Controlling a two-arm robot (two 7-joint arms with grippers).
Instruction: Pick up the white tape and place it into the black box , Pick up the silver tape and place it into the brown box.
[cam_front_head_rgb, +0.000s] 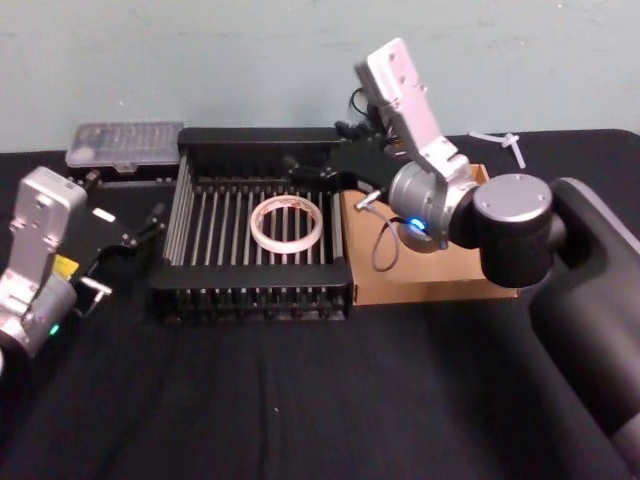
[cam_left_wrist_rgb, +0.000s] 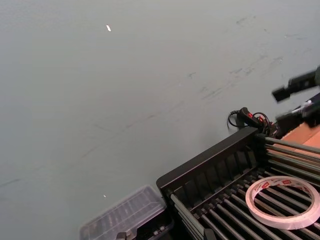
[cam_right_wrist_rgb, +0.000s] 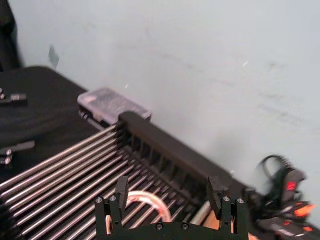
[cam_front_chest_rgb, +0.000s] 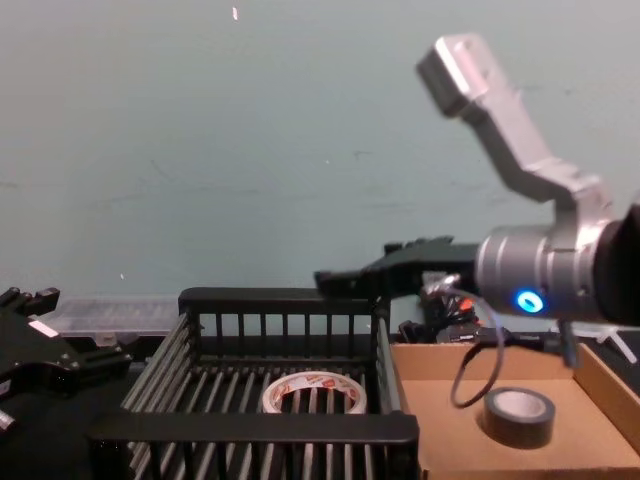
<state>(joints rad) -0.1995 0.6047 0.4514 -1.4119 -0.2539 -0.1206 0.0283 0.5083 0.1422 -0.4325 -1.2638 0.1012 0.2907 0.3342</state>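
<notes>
Both tapes boxed.
White tape (cam_front_head_rgb: 286, 222) lies in black box (cam_front_head_rgb: 190, 277), silver tape (cam_front_chest_rgb: 519, 416) in brown box (cam_front_chest_rgb: 600, 388); right end effector (cam_right_wrist_rgb: 170, 192) fingers apart, left end effector (cam_front_head_rgb: 150, 222) likewise.

A: Any lettering you can actually read?

B: None. The white tape (cam_left_wrist_rgb: 285, 202) in the black box (cam_left_wrist_rgb: 210, 167) has small red markings on its top face, near twelve o'clock on the ring in the left wrist view, but they are too small to make out as words.

A: And from the chest view?

B: The same white roll shows red print along its upper edge, again unreadable. The silver tape (cam_front_chest_rgb: 519, 415) in the brown box (cam_front_chest_rgb: 600, 385) carries no visible writing.

A: Anything on the arms?

B: A yellow sticker (cam_front_head_rgb: 66, 266) sits on the left arm, at about nine o'clock in the head view; its print cannot be read.
</notes>
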